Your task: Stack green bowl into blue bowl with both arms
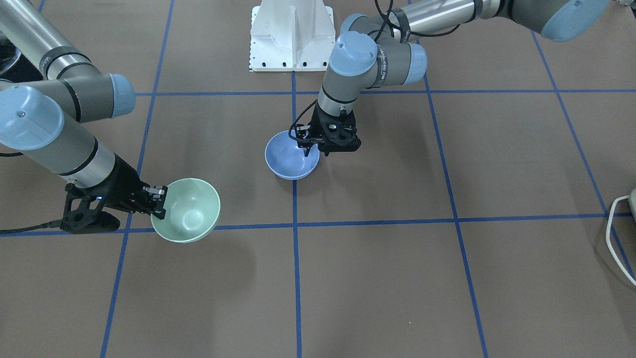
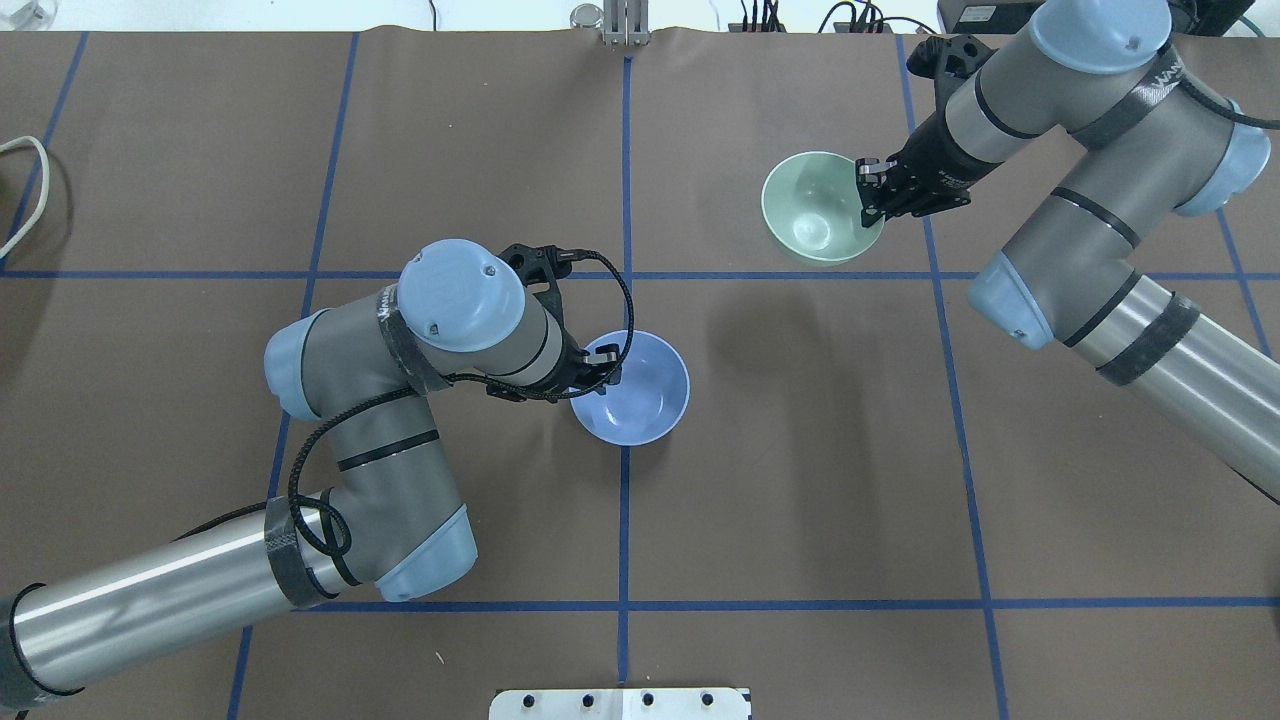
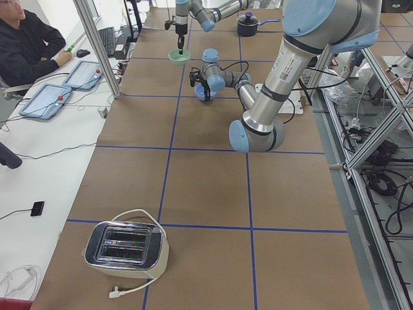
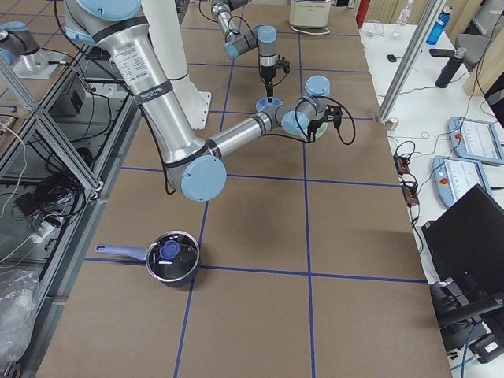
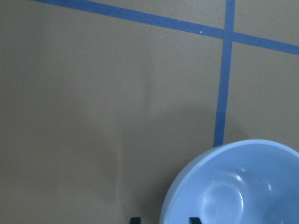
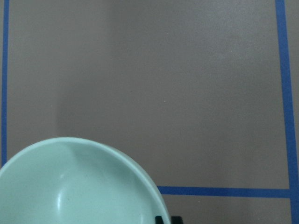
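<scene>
The blue bowl (image 1: 290, 160) stands upright near the table's middle on a blue tape line; it also shows in the overhead view (image 2: 635, 390). My left gripper (image 1: 309, 147) hangs over its rim, one finger (image 5: 134, 219) outside and one inside, with a gap between them, so it looks open. The green bowl (image 1: 189, 211) is held by its rim in my shut right gripper (image 1: 160, 201) and seems slightly tilted, just above the table. In the overhead view the green bowl (image 2: 815, 210) lies far right of the blue one. The right wrist view shows the green bowl (image 6: 74, 186).
The white base pedestal (image 1: 292, 35) stands behind the blue bowl. A toaster (image 3: 126, 245) sits at the table's left end and a lidded pot (image 4: 169, 260) at the right end. A white cable (image 1: 613, 233) lies at one edge. An operator (image 3: 26, 45) sits beside the table.
</scene>
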